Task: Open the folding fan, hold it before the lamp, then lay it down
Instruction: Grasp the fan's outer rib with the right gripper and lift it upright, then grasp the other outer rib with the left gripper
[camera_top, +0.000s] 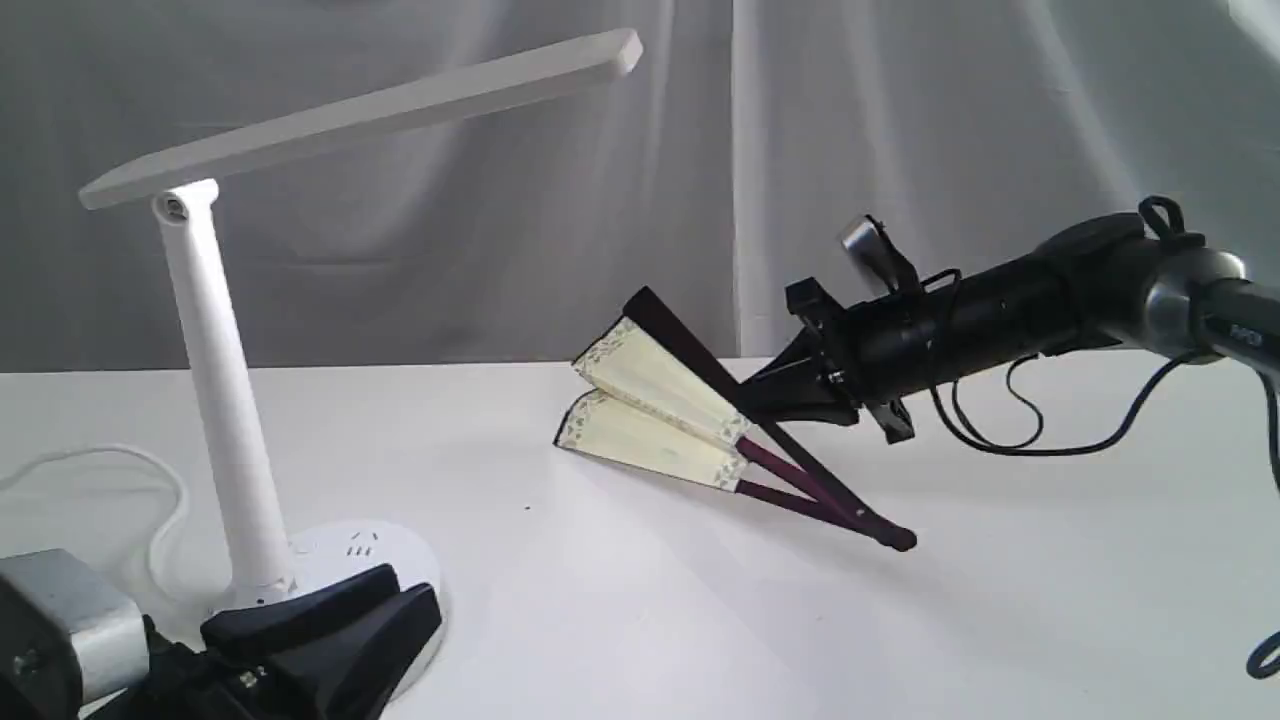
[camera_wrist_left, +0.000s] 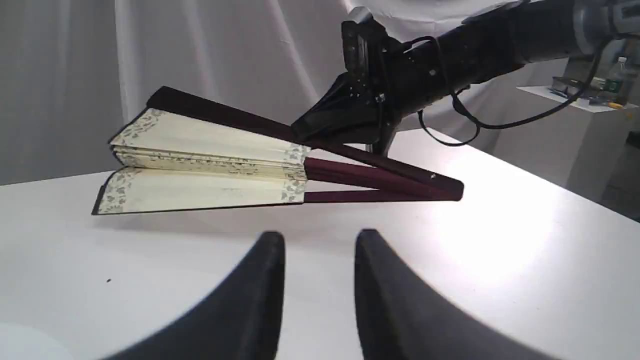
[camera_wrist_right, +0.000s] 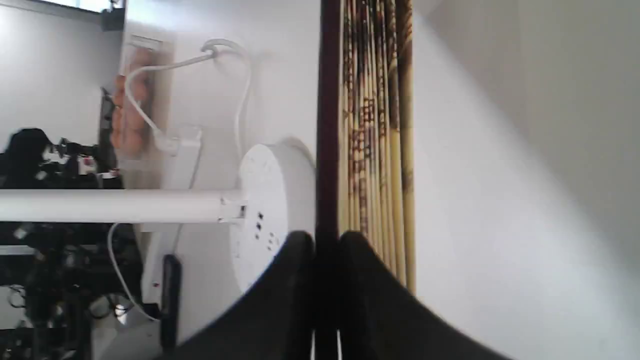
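Note:
The folding fan (camera_top: 650, 400) is partly open over the middle of the white table (camera_top: 1000, 620). Its pivot end and lower guard stick are held up off the table, and its upper dark maroon guard stick is raised. My right gripper (camera_top: 760, 395) is shut on that upper guard stick, which shows between its fingers in the right wrist view (camera_wrist_right: 327, 240). The cream pleats (camera_wrist_right: 375, 125) hang beside it. The white lamp (camera_top: 210, 370) stands at the left, its bar head reaching over toward the fan. My left gripper (camera_wrist_left: 320, 237) is open and holds nothing. It sits low by the lamp base (camera_top: 370, 545), facing the fan (camera_wrist_left: 200, 150).
The lamp's white cord (camera_top: 120, 470) loops on the table behind the base. A white curtain (camera_top: 900, 150) hangs behind the table. In the left wrist view, a side table with bottles (camera_wrist_left: 590, 100) stands beyond the far edge.

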